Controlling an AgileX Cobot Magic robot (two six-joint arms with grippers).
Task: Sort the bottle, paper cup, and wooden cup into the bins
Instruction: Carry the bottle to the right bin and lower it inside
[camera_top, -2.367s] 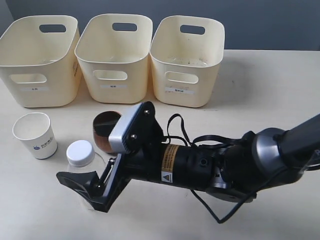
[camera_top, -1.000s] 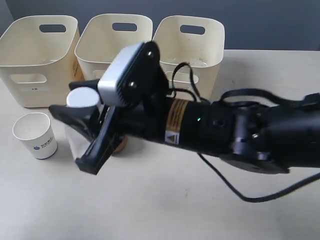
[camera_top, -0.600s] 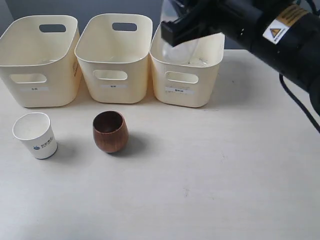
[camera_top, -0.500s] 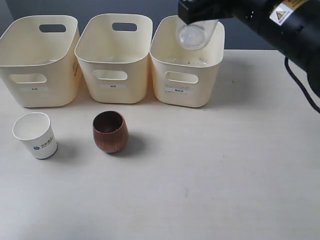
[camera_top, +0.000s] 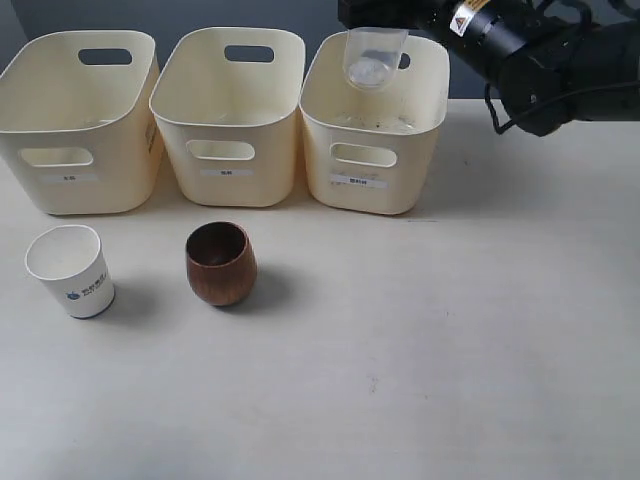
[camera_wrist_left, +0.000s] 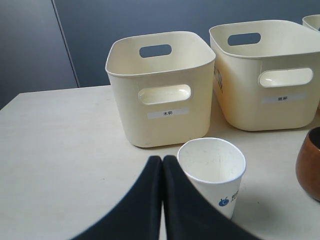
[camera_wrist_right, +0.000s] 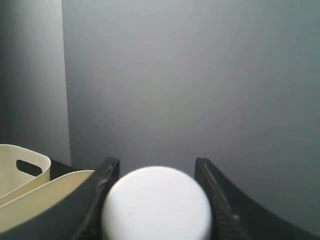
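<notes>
Hanging above the rightmost bin (camera_top: 425, 125), the right gripper (camera_wrist_right: 156, 171) clasps a clear, white-capped bottle (camera_top: 373, 60).

I see the small clear plastic bottle with a white screw cap (camera_top: 373, 60) up in the air, tilted, over the back rim of the right-hand bin (camera_top: 372, 135). The three cream plastic bins (camera_top: 228, 120) stand upright in a row on the counter (camera_top: 450, 350). The white paper cup with a blue logo (camera_top: 68, 270) stands before the left bin, and the rounded dark brown wooden cup (camera_top: 221, 263) before the middle one. Both are upright and well apart.
</notes>
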